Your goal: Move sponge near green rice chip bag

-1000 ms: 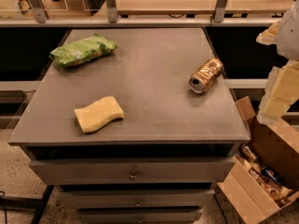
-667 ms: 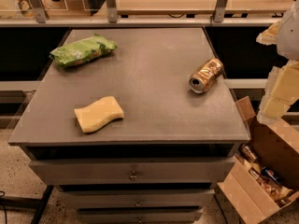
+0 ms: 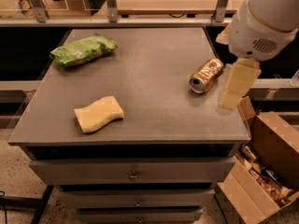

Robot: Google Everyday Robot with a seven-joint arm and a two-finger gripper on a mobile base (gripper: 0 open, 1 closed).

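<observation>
The pale-yellow sponge (image 3: pixel 99 114) lies flat on the grey table top (image 3: pixel 149 50), near the front left. The green rice chip bag (image 3: pixel 83 50) lies at the back left, well apart from the sponge. My gripper (image 3: pixel 232 96) hangs from the white arm at the right, over the table's right edge and just right of a gold drink can (image 3: pixel 206 75). It is far from both the sponge and the bag and holds nothing that I can see.
The gold can lies on its side at the right of the table. An open cardboard box (image 3: pixel 266 171) with several small items stands on the floor at the right. Drawers (image 3: pixel 133 174) sit below the table top. A metal rail (image 3: pixel 140 20) runs along the back.
My arm has moved left, from outside the right edge to over the table's right side by the can. The sponge, bag and can have not moved.
</observation>
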